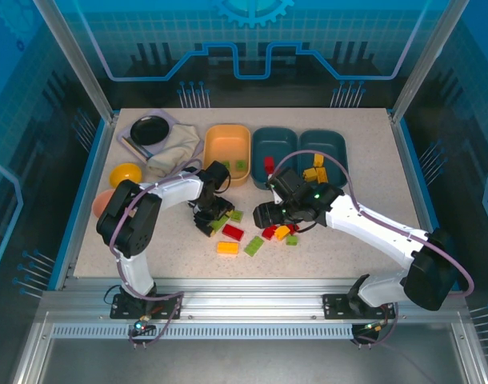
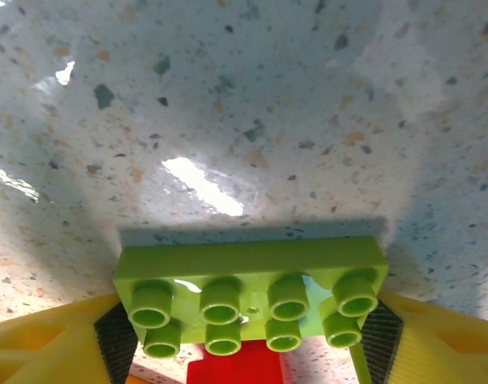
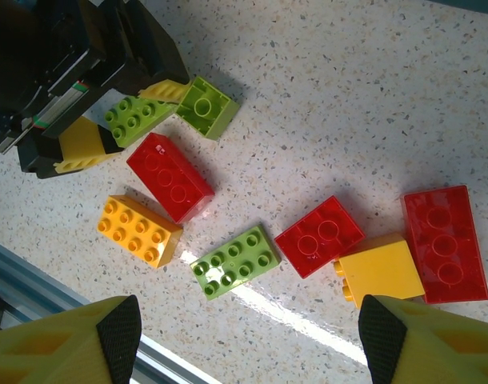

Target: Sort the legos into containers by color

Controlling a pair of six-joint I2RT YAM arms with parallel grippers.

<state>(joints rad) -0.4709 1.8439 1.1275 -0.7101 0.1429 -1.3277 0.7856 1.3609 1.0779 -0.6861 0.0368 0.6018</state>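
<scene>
— Your left pincer (image 2: 249, 342) brackets the green lego (image 2: 252, 268), pads (image 2: 116, 344) at both ends; I cannot tell if they bite yet.
— Risk?
— A red lego (image 2: 236, 370) lies close behind the pads. Lift on a loose grip and the green twists out, or drags the red along.

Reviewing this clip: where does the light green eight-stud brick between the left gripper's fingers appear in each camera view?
Top external: the light green eight-stud plastic brick lies just left of centre, nearer than the yellow-orange plastic tray.
Left wrist: bottom centre, studs facing the camera, between the fingers of the left gripper.
Right wrist: upper left.
Shared landmark: the red rectangular plastic brick right beside it.
</scene>
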